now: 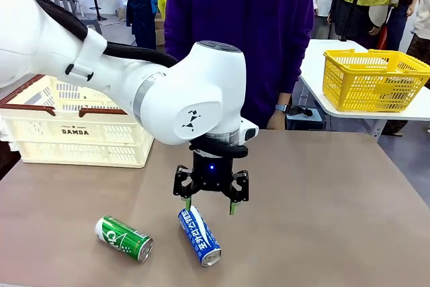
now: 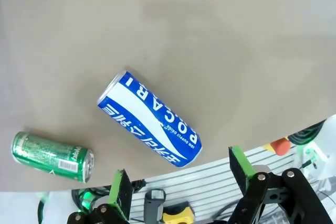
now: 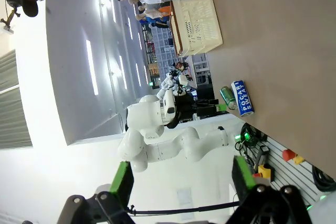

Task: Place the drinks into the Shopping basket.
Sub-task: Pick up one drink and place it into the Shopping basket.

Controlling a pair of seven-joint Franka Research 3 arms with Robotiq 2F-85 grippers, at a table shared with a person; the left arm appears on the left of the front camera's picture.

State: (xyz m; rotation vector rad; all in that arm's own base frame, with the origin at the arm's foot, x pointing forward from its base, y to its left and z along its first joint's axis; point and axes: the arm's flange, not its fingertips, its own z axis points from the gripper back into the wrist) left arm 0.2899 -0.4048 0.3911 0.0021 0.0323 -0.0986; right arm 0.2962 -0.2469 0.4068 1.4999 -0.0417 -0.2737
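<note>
Drinks first: both cans lie on their sides on the brown table, and neither is in the cream basket yet. The blue can is near your edge, with the green can close on its left, not touching it. The basket stands at the far left of the table with its top open, so a lift and a carry leftward should do.

Your left gripper hangs fingers-down just over the blue can's far end, pads spread wide with nothing between them. That looks like a line-up for a pinch across the can's body. In the left wrist view the can lies slantwise ahead of the fingers, not between them. I'd judge you need to move over its middle and turn to straddle it, because a round can may roll if one pad touches first.

Your right gripper is spread and empty too, well clear of the cans.
</note>
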